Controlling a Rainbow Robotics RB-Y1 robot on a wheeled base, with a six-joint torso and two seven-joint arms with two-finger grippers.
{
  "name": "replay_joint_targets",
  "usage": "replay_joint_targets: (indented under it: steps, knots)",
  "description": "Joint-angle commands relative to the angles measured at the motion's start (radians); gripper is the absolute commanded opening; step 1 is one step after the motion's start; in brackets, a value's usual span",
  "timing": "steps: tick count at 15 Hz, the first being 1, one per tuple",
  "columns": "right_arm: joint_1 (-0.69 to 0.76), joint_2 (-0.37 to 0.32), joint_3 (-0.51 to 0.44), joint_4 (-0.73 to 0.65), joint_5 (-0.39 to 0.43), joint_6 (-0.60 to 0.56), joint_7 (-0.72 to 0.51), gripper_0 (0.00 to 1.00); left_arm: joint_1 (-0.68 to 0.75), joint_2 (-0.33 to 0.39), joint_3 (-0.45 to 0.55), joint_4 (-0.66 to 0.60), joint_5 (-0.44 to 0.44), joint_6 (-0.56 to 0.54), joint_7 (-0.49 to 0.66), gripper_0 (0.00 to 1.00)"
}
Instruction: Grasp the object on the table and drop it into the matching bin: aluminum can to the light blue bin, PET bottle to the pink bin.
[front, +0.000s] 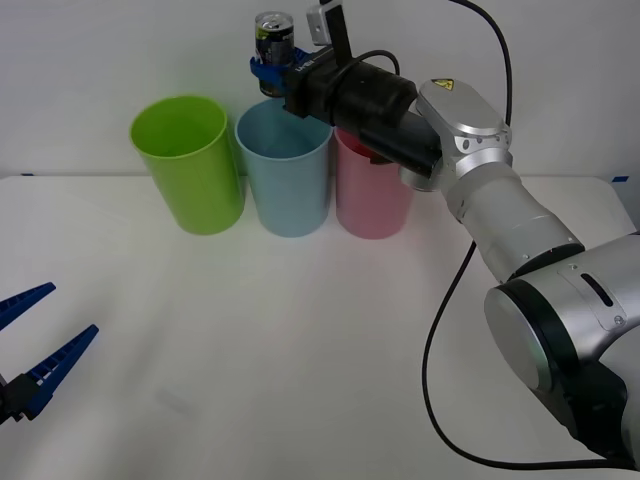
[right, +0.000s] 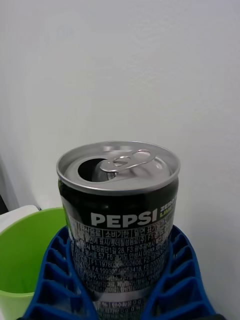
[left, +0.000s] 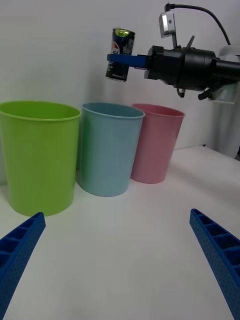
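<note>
Your right gripper (front: 270, 68) sits at the upper middle of the front view, its blue ribbed fingers (right: 181, 272) clamped on either side of the aluminum can (front: 272, 38). The can stands upright in that grip, long axis vertical, with the silver lid and pull tab facing up. It is raised well above the table (front: 300, 350) and hangs over the row of three bins along the back. What the coming move turns on is how the can lines up with the mouth of the light blue bin (front: 284, 170), the middle one of the three. From the front the can appears over the left part of that bin's rim, toward the lime green bin (front: 188, 162), with the pink bin (front: 372, 190) further right. The left wrist view puts it further right, over the middle of the light blue bin. Depth is hard to judge, so I cannot tell whether the can is truly inside the rim's outline. Consider nudging it slightly rightward in the front view before letting go, so it falls straight down. Your left gripper (front: 35, 350) rests at the lower left, fingers spread wide and holding nothing, far from the bins.
</note>
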Motion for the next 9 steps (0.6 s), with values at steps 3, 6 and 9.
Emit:
replay_joint_targets:
  steps: [3,6,9]
  knots:
    - [0.002,-0.005,-0.004,0.000,-0.002,-0.001,0.030,1.00,0.000,0.000,0.000,0.000,0.000,0.000,0.000,1.00]
    - [0.007,-0.017,-0.003,0.001,-0.012,-0.012,0.041,1.00,0.000,0.000,0.000,0.000,0.000,0.000,0.000,1.00]
    - [0.017,-0.046,0.007,0.000,-0.035,-0.037,0.053,1.00,0.000,0.000,0.000,0.000,0.000,0.000,0.000,1.00]
